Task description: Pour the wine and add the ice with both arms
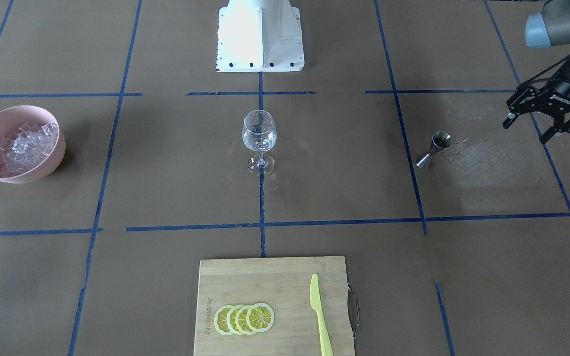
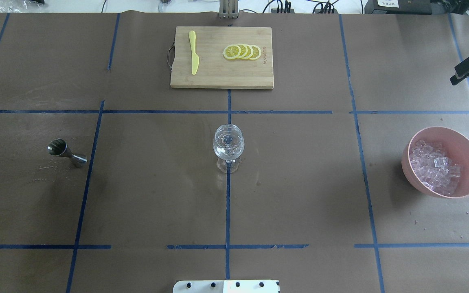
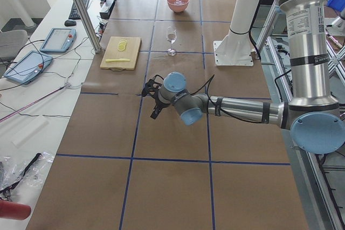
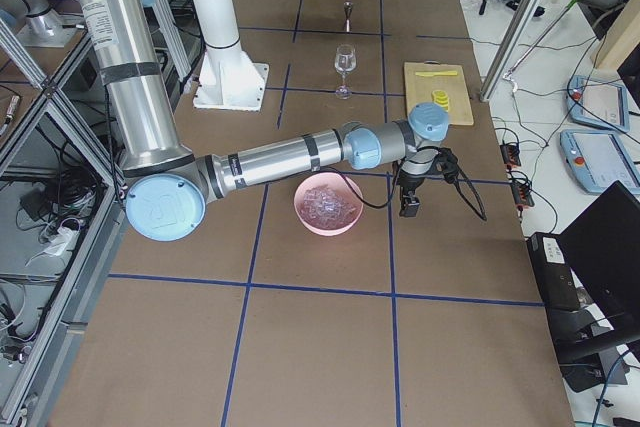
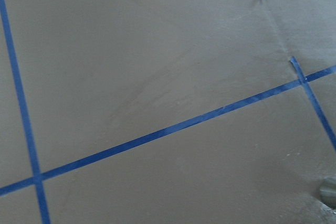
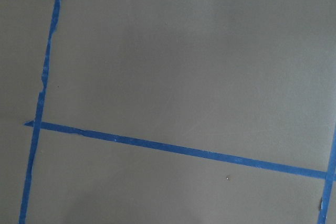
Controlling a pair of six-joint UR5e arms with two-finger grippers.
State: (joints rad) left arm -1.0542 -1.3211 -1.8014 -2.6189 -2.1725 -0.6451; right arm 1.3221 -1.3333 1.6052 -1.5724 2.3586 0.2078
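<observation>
Brown papered table [image 1: 166, 173] | left gripper [image 1: 526, 132] wide open, empty, near jigger [image 1: 436, 148]

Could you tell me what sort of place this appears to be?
Probably a robotics lab: a table marked with a blue tape grid, teach pendants alongside, and the left arm reaching over it.

You're in a robotics lab, no question. Look at the table [image 3: 108, 127]: brown paper all over, squared off in blue tape [image 2: 227, 211]. At its robot side a white base [image 1: 260, 34] is bolted down, and two arms [image 3: 307, 52] of grey tube reach over it. Along the table's other side runs a white bench [image 3: 32, 117] with two pendants [image 3: 56, 39] and a keyboard [image 3: 85, 4]. Aluminium posts [image 3: 83, 14] stand at the table's edge, cables [image 4: 55, 197] tangle below it, and a monitor [image 4: 605, 247] sits near its corner.
</observation>
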